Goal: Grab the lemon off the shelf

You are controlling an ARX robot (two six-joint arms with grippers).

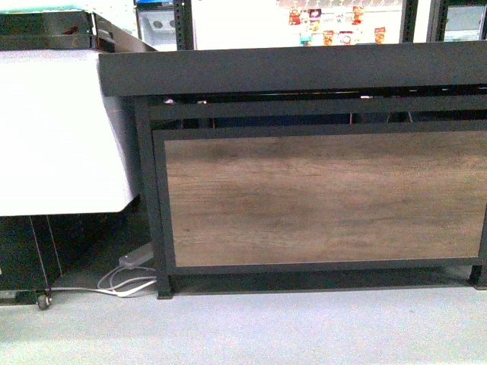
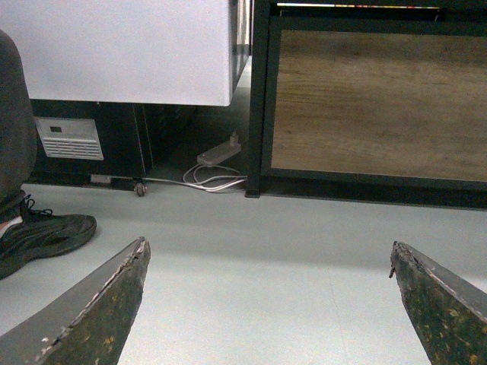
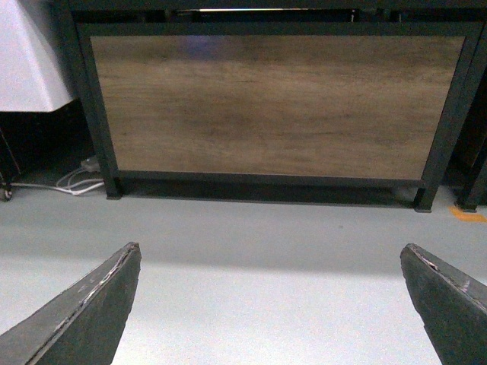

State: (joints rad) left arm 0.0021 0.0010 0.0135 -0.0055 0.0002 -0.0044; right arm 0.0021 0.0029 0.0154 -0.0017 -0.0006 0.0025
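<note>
- Shelf point(image 1: 304, 68): wide black raised rim runs across upper part of front view. Dark frame sits below it, w/ wood-grain panel point(image 1: 319, 198) filling the front.
- Inside of the tray is hidden from all 3 views (cams sit below the rim), so can't tell where the lemon lies.
- Left gripper point(image 2: 268, 247): spread wide and released, nothing between fingers point(image 2: 99, 312). It hangs low over the grey floor point(image 2: 251, 228), well apart from the shelf, facing the shelf's left leg point(image 2: 257, 114) and panel edge.
- Right gripper point(image 3: 271, 249): also released, jaws wide apart and empty. It's low over the floor, facing the panel roughly square-on; both front legs are in view.
- White cabinet point(image 1: 53, 129) stands just left of the shelf, on a dark base w/ a caster point(image 1: 44, 302).
- Power strip point(image 1: 135, 258) and a loop of white cable point(image 1: 122, 285) lie on the floor betw. cabinet and shelf leg.
- Left wrist view: dark shoe point(image 2: 42, 236) and a grey trouser leg point(image 2: 11, 129) at the frame edge, near the cabinet base.
- Right wrist view: small orange mark point(image 3: 468, 215) on the floor, by the shelf's right leg.
- Bkgd beyond the rim: bright racks w/ hanging packets point(image 1: 327, 23), too small to read.
</note>
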